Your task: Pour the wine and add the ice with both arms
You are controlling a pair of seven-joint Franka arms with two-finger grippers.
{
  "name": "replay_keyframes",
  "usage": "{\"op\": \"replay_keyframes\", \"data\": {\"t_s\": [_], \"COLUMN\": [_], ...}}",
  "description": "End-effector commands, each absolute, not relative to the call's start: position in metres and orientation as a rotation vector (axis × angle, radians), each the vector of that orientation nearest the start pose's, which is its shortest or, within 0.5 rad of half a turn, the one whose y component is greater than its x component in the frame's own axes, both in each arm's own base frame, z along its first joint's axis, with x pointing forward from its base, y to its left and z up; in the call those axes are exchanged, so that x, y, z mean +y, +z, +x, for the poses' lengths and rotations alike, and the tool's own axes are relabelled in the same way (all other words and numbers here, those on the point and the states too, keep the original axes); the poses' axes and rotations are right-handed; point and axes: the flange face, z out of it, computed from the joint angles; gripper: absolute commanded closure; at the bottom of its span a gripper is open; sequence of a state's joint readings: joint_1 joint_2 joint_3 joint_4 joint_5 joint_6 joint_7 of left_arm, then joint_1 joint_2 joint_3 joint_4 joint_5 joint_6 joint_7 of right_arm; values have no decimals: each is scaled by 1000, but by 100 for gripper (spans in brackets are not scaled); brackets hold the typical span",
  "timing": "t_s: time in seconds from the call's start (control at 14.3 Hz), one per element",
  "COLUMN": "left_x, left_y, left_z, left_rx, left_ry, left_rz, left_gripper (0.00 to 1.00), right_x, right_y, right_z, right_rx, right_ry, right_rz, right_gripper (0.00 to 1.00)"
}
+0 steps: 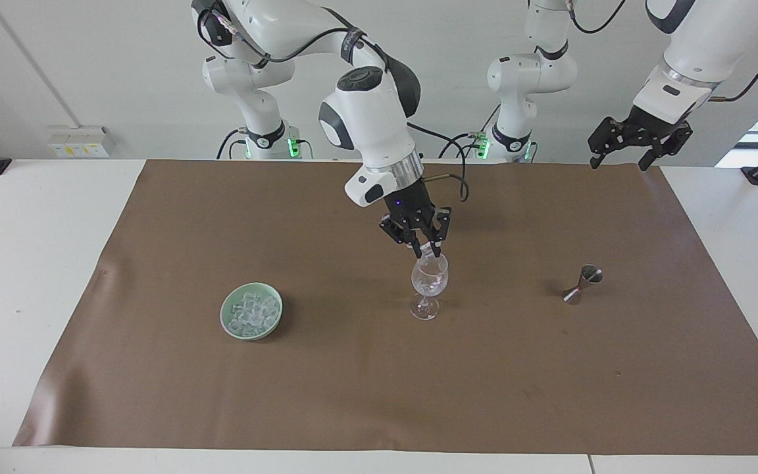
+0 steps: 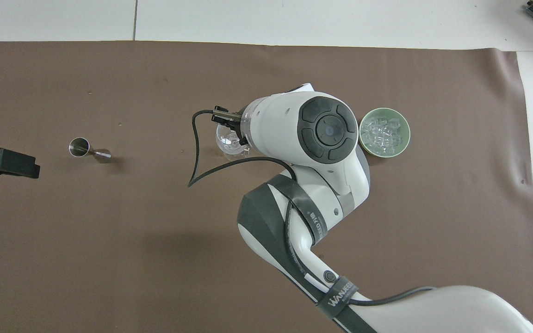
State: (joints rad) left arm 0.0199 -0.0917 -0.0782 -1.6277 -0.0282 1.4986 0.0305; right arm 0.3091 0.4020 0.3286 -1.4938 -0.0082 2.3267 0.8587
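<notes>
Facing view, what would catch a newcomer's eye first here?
The right tool, shut on a small clear chunk of ice, hangs right over the mouth of the wine glass standing mid-mat. A green bowl of ice sits on the mat toward the right arm's end, a metal jigger toward the left arm's. The left tool waits open, raised above the mat's side edge.
</notes>
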Motion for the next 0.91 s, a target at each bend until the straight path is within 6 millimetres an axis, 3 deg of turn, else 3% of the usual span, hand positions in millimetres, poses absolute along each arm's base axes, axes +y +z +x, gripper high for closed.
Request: {"op": "replay_keyframes", "data": {"t_s": [0.0,0.07,0.35,0.84], "left_x": [-33,-34,-34,-35], "left_y": [647,647,647,648], "left_z": [514,514,514,515], "left_rx": [139,144,144,151], "left_ry": [44,44,44,37], "left_rz": [-3149,-3148,-3148,-3149], "left_gripper": [0,0,0,0], "right_x": [400,410,414,406], "right_y": [491,488,477,477], "right_z": [601,596,595,599], "right_rx": [399,399,401,410], "right_ry": [-385,-381,-380,-399], "right_rz": [-2684,-2678,-2689,-2701], "right_gripper": [96,96,95,92]}}
